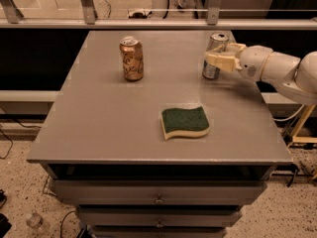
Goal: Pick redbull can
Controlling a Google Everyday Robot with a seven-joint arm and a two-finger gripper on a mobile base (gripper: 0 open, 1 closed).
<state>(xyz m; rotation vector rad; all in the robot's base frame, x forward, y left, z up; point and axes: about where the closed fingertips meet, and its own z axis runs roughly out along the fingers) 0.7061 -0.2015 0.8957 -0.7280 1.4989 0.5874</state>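
Your redbull can (211, 71) stands upright near the table's (124, 118) 1 o'clock corner, long axis vertical. The gripper (219, 58) reaches in level from 3 o'clock, right at the can's waist. You cannot tell whether it has clamped on.

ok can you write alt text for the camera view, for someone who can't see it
The robot's end effector reaches in from the right and sits at the redbull can, which stands upright at the far right of a grey table. A copper-orange can stands upright further left, and a green sponge lies nearer the front edge.
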